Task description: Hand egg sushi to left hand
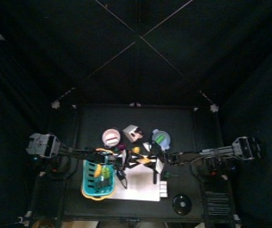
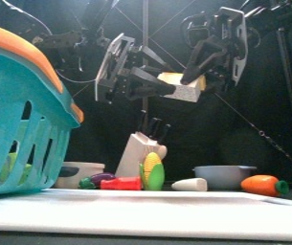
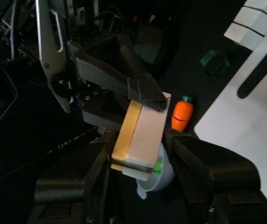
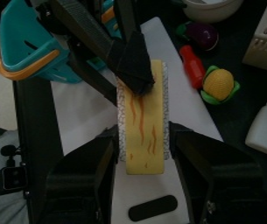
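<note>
The egg sushi (image 2: pixel 180 88) is a small yellow-orange block with a pale side, held in the air above the table's middle. My right gripper (image 2: pixel 195 78) comes down from the right and is shut on it; in the right wrist view its jaws press both sides of the sushi (image 4: pixel 145 127). My left gripper (image 2: pixel 161 82) reaches in from the left. In the left wrist view its jaws stand open on either side of the sushi's (image 3: pixel 136 136) free end, close to it with a small gap on one side. One left finger (image 4: pixel 130 63) lies over the far end.
A teal basket (image 2: pixel 20 115) with an orange rim stands near at the left. Beyond the white board (image 2: pixel 148 206) below are a knife block (image 2: pixel 142 148), a corn toy (image 2: pixel 151 172), a grey bowl (image 2: pixel 222 175) and a carrot (image 2: pixel 260 185).
</note>
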